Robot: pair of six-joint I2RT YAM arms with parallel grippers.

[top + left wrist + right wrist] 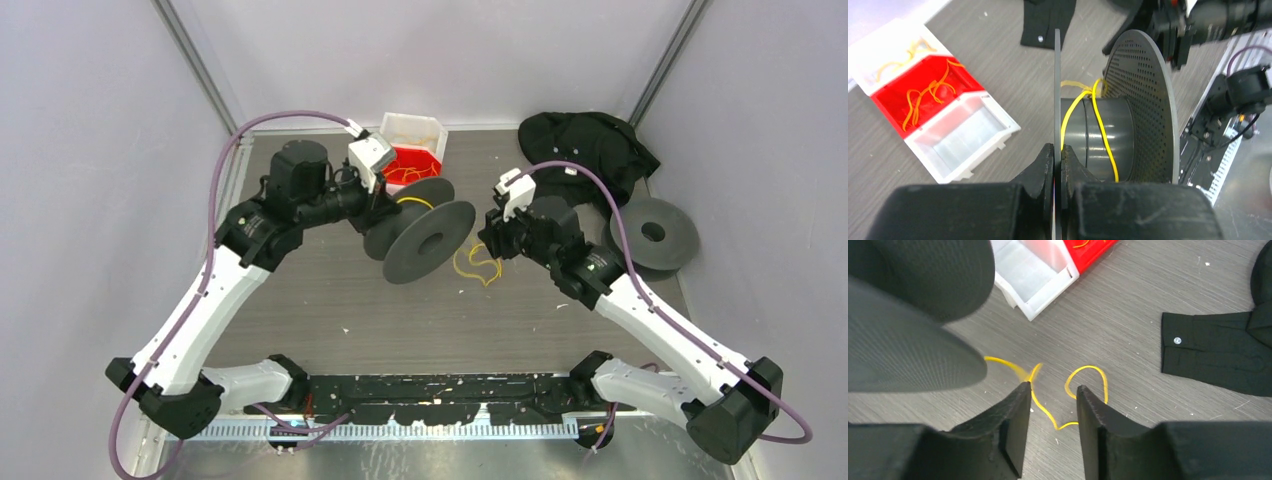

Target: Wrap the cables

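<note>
My left gripper point(1057, 150) is shut on the thin flange of a dark grey spool point(1108, 135), which it holds at the table's middle point(425, 235). A yellow cable point(1098, 125) is wound once or twice round the spool's core. Its loose end lies in small loops on the table point(478, 265) just right of the spool. My right gripper point(1053, 390) is open and hovers well above that loose cable point(1088, 377), its fingertips either side of a bend. In the top view the right gripper point(492, 240) is beside the spool's perforated flange.
A white bin with a red compartment point(410, 150) holding orange and yellow cords stands at the back, also seen in the left wrist view point(923, 95). A second grey spool point(655, 232) lies flat at right. A black cloth point(585, 145) lies at the back right.
</note>
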